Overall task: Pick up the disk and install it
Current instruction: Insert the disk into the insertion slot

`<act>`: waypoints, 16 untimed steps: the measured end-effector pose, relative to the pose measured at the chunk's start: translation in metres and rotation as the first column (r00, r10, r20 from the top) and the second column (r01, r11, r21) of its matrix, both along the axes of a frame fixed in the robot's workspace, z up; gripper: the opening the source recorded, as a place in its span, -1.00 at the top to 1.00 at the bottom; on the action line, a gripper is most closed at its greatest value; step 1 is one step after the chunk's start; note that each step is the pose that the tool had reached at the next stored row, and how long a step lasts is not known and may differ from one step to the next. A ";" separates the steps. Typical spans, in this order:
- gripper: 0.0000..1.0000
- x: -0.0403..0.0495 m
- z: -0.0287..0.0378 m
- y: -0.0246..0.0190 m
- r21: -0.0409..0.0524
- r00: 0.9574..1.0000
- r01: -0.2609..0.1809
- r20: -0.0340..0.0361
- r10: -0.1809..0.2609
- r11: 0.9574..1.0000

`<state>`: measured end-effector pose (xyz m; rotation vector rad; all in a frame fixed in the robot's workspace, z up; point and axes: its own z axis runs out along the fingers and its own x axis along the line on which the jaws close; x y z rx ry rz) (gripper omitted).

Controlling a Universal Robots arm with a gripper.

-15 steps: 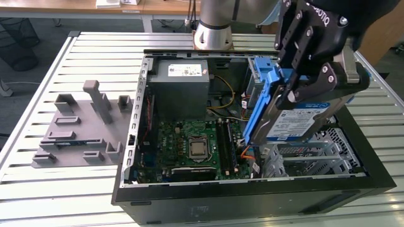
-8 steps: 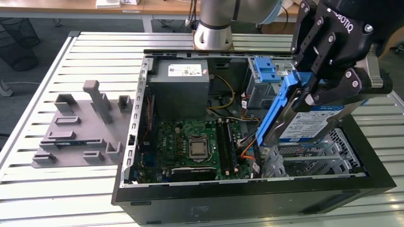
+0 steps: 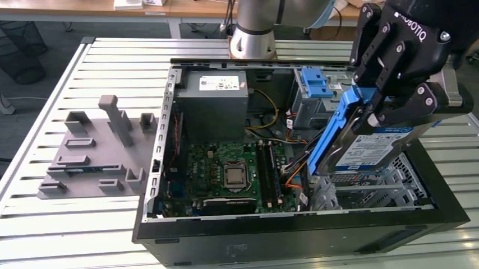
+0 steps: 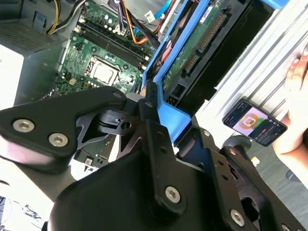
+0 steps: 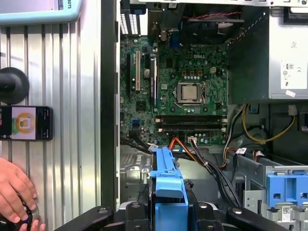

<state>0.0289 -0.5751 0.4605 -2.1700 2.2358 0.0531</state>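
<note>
My gripper [image 3: 389, 109] is shut on the disk [image 3: 371, 148], a silver-grey drive with a white-and-blue label and a blue plastic frame [image 3: 333, 129]. The disk hangs tilted above the metal drive cage [image 3: 374, 190] in the open computer case [image 3: 299, 235], at the exterior view's right. Its green circuit-board underside [image 4: 192, 48] faces the second wrist view, where a finger [image 4: 151, 103] presses on the blue frame. The first wrist view looks along the frame's blue edge [image 5: 168, 178], with the motherboard [image 5: 187, 91] beyond it.
A grey power supply box [image 3: 217, 106] with a white sticker, cables [image 3: 281, 134] and another blue drive carrier [image 3: 314, 84] crowd the case's far end. A grey parts fixture [image 3: 97, 151] lies on the slatted table at the exterior view's left. A person's hand [image 5: 14, 192] and a phone [image 5: 24, 122] rest beside the case.
</note>
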 end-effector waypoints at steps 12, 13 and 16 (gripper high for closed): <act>0.27 0.0231 -0.0069 0.0000 0.000 1.000 -0.001 0.001 0.001 1.000; 0.27 0.0251 -0.0075 0.0000 0.000 1.000 -0.001 0.001 0.001 1.000; 0.27 0.0304 -0.0096 0.0000 0.000 1.000 -0.001 0.002 0.001 1.000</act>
